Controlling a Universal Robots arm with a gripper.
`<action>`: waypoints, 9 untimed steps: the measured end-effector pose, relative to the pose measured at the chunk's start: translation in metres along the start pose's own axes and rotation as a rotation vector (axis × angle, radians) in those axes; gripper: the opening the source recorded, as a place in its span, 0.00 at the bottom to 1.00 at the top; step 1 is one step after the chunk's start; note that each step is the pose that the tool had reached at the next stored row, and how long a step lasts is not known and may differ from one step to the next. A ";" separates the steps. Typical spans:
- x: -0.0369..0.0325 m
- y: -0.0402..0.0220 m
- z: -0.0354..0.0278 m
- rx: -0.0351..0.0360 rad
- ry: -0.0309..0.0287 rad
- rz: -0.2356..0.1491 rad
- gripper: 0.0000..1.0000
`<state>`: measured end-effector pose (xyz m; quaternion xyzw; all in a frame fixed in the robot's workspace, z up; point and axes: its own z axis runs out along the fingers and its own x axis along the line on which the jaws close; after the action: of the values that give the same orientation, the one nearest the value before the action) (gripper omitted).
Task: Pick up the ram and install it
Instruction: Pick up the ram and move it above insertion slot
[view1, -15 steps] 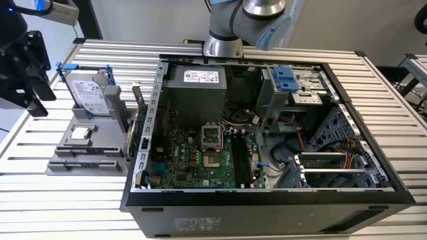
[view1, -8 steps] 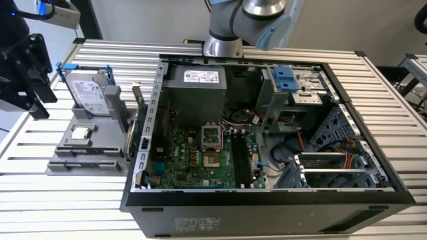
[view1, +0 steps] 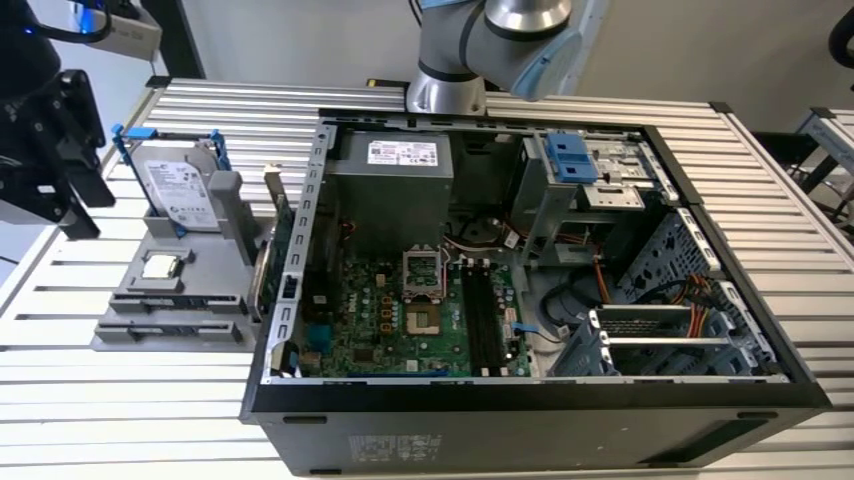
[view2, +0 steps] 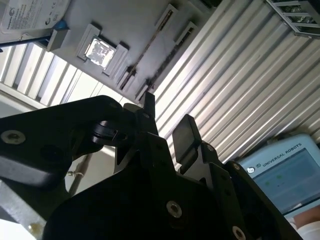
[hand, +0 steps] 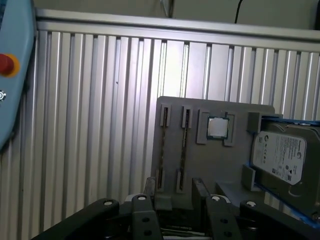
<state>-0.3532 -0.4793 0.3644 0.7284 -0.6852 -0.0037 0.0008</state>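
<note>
With the black gripper (hand: 175, 192) spread open and empty, facing the grey holder (hand: 215, 162) on the slatted metal counter (hand: 100, 125), its jaws should be squared across the long, thin green ram stick (hand: 183, 150) standing edge-up in that holder, to grip it at mid-length.

Black pincer (view2: 167, 114) with fingers parted, grey tray (view2: 135, 20) holding processor chip (view2: 102, 52), slatted metal table (view2: 230, 75)

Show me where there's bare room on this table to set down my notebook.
At the exterior view's left, bare table slats lie nearer the camera than the grey holder; at its right, beside the computer case. The holder and the case's inside are crowded.
</note>
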 end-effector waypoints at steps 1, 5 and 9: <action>0.0000 0.0000 0.0008 -0.0002 0.0002 0.000 1.00; 0.0000 0.0000 0.0048 -0.0003 0.0002 0.000 1.00; 0.0000 -0.0001 0.0095 -0.0002 0.0002 0.003 1.00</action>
<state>-0.3532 -0.4793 0.3549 0.7274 -0.6863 -0.0036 0.0009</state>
